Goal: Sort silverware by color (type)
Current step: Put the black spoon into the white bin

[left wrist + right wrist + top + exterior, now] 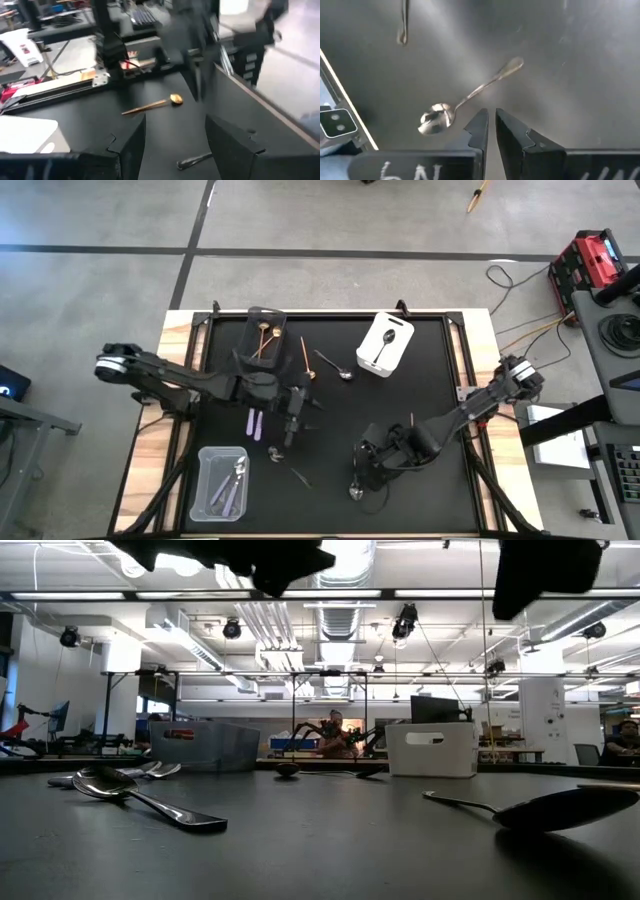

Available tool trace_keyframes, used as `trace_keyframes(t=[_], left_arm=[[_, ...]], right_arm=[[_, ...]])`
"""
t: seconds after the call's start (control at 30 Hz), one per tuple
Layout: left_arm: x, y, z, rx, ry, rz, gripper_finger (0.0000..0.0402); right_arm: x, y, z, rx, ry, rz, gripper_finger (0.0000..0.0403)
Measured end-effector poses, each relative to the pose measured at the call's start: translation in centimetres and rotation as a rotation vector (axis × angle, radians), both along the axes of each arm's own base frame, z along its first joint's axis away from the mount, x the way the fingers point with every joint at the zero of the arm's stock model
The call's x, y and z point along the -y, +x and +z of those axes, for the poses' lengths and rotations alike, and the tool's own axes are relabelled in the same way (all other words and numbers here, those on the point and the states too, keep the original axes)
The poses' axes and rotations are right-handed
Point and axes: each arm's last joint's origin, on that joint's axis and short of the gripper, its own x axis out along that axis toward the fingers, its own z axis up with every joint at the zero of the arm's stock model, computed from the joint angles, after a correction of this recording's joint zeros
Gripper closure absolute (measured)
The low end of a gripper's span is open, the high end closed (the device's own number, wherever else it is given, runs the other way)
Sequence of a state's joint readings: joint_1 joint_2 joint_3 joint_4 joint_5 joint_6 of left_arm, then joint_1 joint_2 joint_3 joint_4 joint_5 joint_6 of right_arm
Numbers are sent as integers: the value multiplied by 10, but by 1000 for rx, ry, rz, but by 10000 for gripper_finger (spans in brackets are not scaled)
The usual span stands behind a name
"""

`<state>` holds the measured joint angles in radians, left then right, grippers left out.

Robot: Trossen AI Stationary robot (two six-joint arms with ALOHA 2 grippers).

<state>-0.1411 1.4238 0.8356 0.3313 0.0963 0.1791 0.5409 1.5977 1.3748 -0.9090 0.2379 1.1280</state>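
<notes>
Right wrist view: right gripper [490,122] jaws nearly closed (empty) above spoon [470,96].

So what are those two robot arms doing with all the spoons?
They are sorting spoons by color into bins on a black table. The dark bin holds gold spoons, the white bin a dark one, the clear bin lilac-handled ones. The left gripper is open and holds nothing, near two lilac-handled spoons lying on the table. The right gripper is shut and empty, just above a silver spoon near the front edge. A gold spoon and others remain loose.
</notes>
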Motion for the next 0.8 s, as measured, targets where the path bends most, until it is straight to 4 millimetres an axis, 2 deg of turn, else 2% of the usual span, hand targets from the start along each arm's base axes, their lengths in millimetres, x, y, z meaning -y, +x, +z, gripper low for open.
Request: trace_keyframes(t=[0.2,0.37,0.57,0.8], left_arm=[[28,20,-29,-61,150,-119,214],[49,37,-44,-84,190,-182,214],[65,63,-60,-101,194,-307,214],[72,87,-84,-114,272,-349,214]], right_arm=[[5,-20,23,123,-83,17,376],[15,-41,31,174,-106,12,376],[28,-61,29,235,-80,6,376],[37,-76,21,391,6,28,376]])
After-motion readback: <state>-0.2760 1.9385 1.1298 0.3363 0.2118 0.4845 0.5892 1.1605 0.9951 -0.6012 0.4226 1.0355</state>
